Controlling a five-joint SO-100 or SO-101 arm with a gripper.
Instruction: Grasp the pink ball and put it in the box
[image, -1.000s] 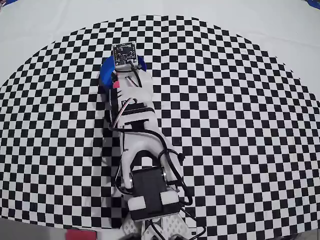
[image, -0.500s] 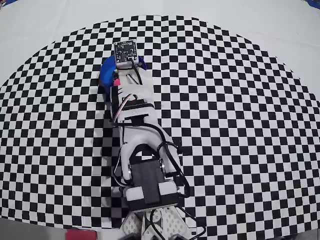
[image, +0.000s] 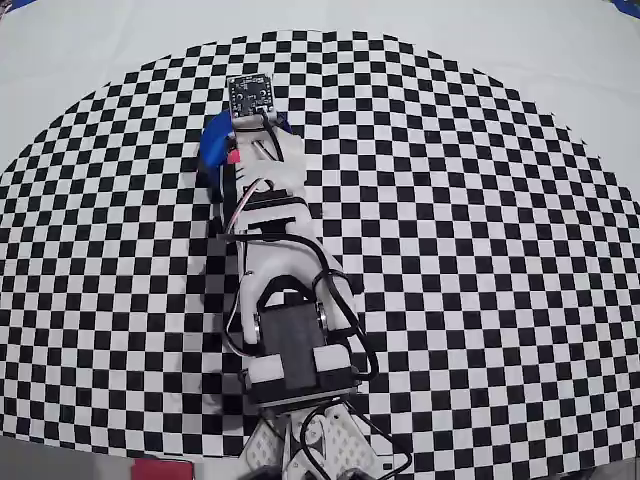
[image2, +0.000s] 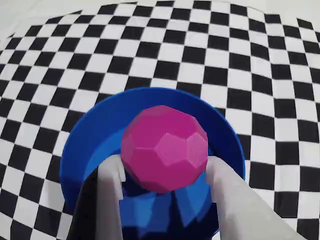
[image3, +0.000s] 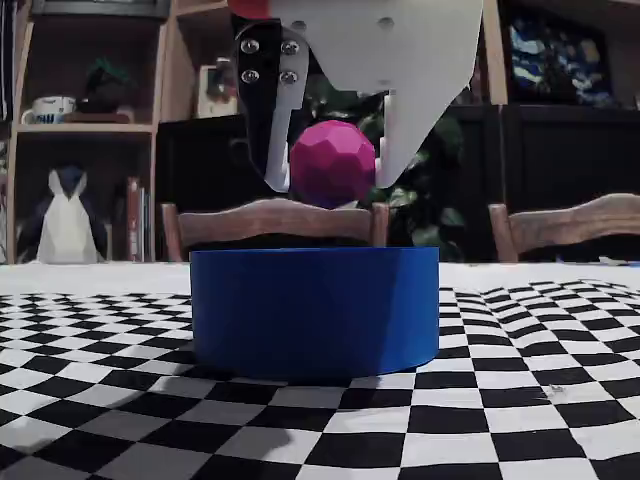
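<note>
I have the pink ball (image3: 333, 162) clamped between the two fingers (image3: 278, 160), pinched at its widest girth, hanging directly above the box (image3: 314, 308) and clear of its rim. The wrist view shows it faceted and matte (image2: 164, 148); I judge it light, rigid and not slippery. The box sits on the checkered counter (image3: 520, 400), left of centre in the overhead view (image: 213, 150).

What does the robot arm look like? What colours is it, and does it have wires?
The arm is mostly white plastic with black blocks set into it, probably motors. Black cables loop along its sides, and thin red and white wires run near the wrist. A small dark circuit board sits at the far end. The gripper has two flat fingers: one darker with silver screws, one plain white.
</note>
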